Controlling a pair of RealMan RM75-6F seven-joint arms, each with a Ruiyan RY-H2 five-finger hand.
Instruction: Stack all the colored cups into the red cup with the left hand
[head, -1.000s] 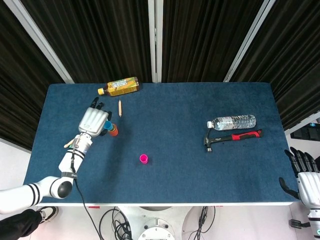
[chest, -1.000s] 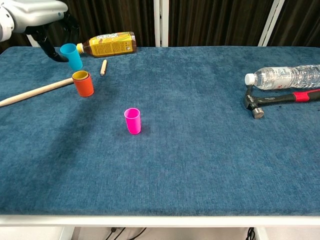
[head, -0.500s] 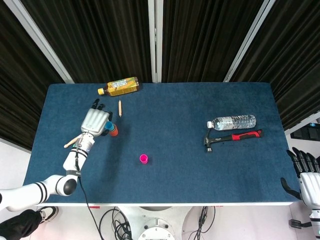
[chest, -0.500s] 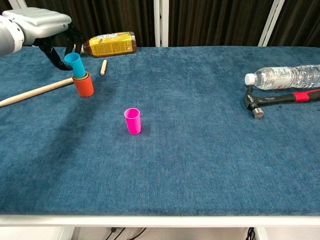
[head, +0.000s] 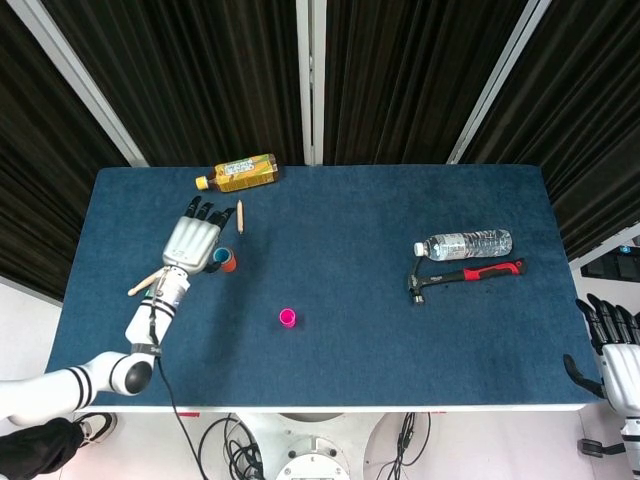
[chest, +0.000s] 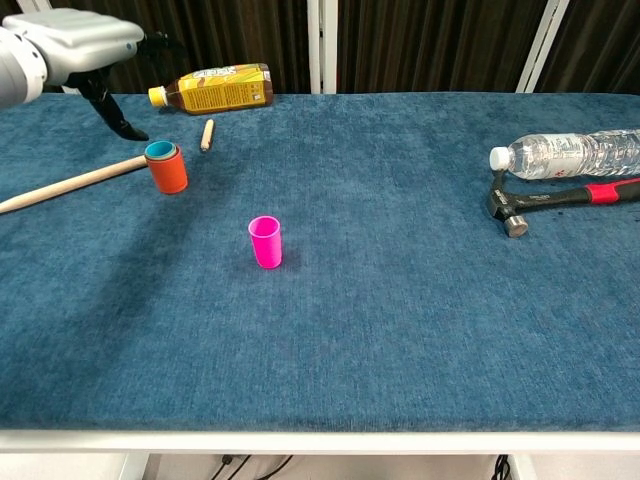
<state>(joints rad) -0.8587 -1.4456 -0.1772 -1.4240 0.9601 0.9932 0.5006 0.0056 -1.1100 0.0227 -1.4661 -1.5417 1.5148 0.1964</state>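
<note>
Change: the blue cup (chest: 159, 150), held above the stack half a second earlier, was seated inside the red cup (chest: 169, 172).
Left hand (head: 192, 240): fingers spread, nothing held, raised just behind the stack.
Pink cup (chest: 265, 241): left upright mid-table, well apart.
Tea bottle (chest: 218, 88): label writing was unreadable.
Right hand (head: 617, 345): off-table; state could not be told.

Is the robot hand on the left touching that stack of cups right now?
Apart. In the chest view the left robot hand hangs above the red cup, fingers spread, with dark curtain and blue cloth showing between its fingertips and the rim.
</note>
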